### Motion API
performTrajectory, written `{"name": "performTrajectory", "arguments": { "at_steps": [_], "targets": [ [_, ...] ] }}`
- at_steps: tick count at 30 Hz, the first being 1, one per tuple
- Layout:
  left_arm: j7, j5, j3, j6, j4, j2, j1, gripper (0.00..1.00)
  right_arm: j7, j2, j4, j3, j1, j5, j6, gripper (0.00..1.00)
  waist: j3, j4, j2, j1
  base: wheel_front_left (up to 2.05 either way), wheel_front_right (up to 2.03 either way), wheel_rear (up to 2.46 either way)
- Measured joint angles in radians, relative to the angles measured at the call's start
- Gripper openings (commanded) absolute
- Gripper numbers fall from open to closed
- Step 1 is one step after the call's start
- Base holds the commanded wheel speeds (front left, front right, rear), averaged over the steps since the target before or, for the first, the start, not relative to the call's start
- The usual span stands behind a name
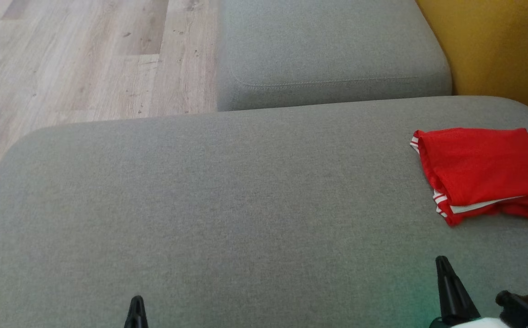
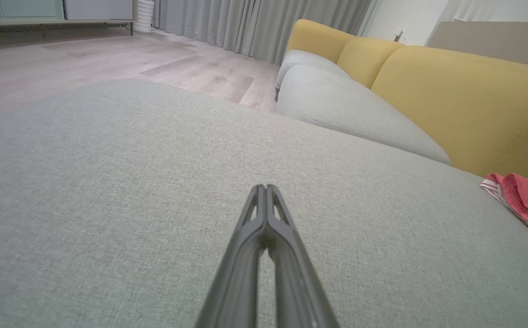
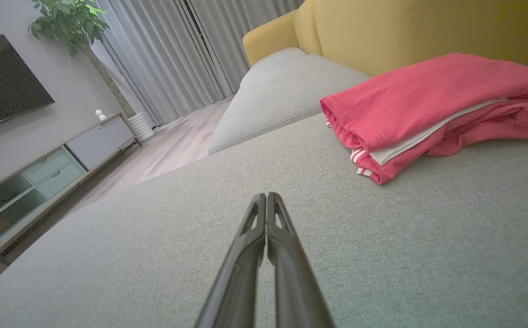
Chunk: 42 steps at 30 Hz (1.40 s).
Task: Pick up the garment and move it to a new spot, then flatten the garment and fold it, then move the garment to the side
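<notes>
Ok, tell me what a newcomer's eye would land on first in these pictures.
The red garment grabs the eye first: it lies folded at the right edge of the grey cushion, near the yellow backrest. Next come the left gripper and right gripper, both shut and empty, low at the cushion's near edge.

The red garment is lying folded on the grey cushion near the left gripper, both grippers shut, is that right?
No. The red garment lies folded on the grey cushion near the right gripper, not the left gripper; the head view shows it. Both grippers are shut.
</notes>
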State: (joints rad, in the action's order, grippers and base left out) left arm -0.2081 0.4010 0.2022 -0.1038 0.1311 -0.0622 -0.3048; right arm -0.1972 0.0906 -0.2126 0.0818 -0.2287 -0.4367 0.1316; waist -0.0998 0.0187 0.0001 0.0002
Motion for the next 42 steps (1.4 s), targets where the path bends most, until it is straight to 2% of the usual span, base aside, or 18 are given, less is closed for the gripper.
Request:
{"name": "performTrajectory", "arguments": {
  "at_steps": [42],
  "targets": [
    [0.112,0.524,-0.08,0.094,0.06,-0.01,0.14,0.0,0.111,-0.005,-0.027,-0.067,0.1,-0.5,0.0,0.0,0.043,-0.008,0.0,-0.0001,0.0,0.0,0.0]
  ]
}}
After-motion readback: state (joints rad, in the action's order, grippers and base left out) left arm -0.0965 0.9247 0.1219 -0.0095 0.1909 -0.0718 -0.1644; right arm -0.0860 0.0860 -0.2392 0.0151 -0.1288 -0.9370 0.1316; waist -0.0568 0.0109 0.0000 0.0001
